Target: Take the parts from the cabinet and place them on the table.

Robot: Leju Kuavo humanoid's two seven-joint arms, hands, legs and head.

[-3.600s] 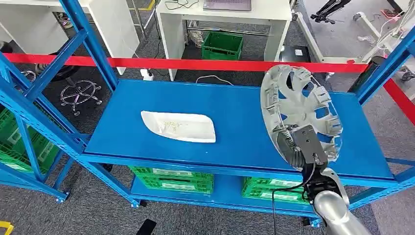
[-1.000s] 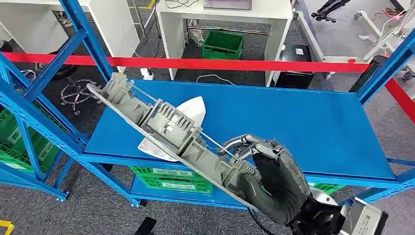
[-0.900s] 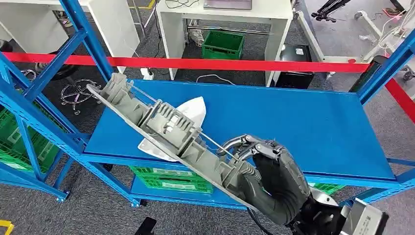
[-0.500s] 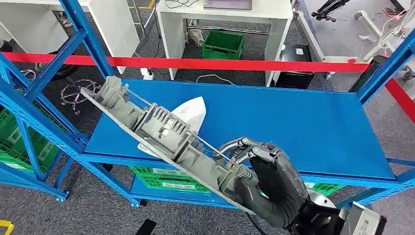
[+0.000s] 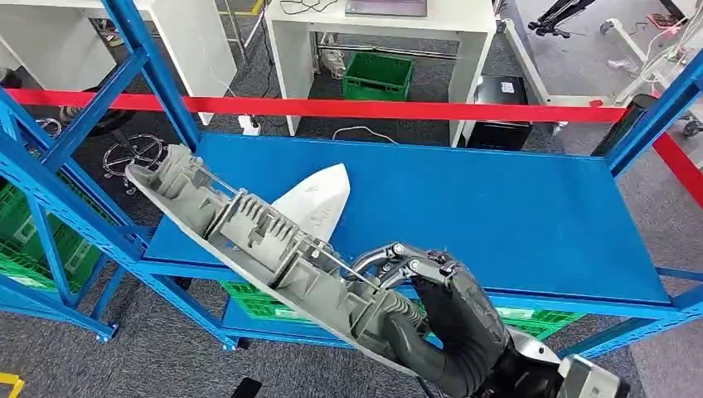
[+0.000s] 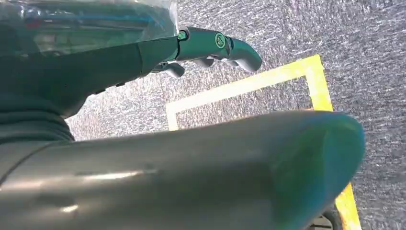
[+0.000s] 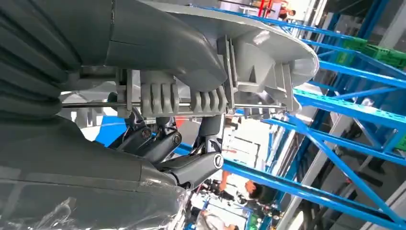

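1. The right hand (image 5: 448, 323) comes in from the lower right of the head view and grips a grey plastic wheel cover (image 5: 249, 240) by its rim.
2. Its dark fingers (image 5: 414, 265) are curled over the cover's edge and wire ring, holding it tight; the right wrist view shows the thumb lying over the cover's inner face and the fingers (image 7: 191, 167) hooked behind the ribbed clips of the wheel cover (image 7: 239, 52).
3. The wheel cover is seen almost edge-on, tilted, its ribbed back side facing up. It hangs in the air over the front left corner of the blue shelf (image 5: 514, 207), reaching out past the shelf's left edge.
4. A white moulded part (image 5: 319, 199) lies on the shelf near its front left corner, partly hidden behind the wheel cover.
5. The left hand (image 6: 206, 45) hangs above grey carpet with yellow floor tape (image 6: 249, 86); its fingers are apart and hold nothing.
6. Green crates (image 5: 265, 303) sit on the lower shelf level. A red barrier tape (image 5: 373, 108) runs behind the shelf, with a white desk (image 5: 373, 33) beyond it.
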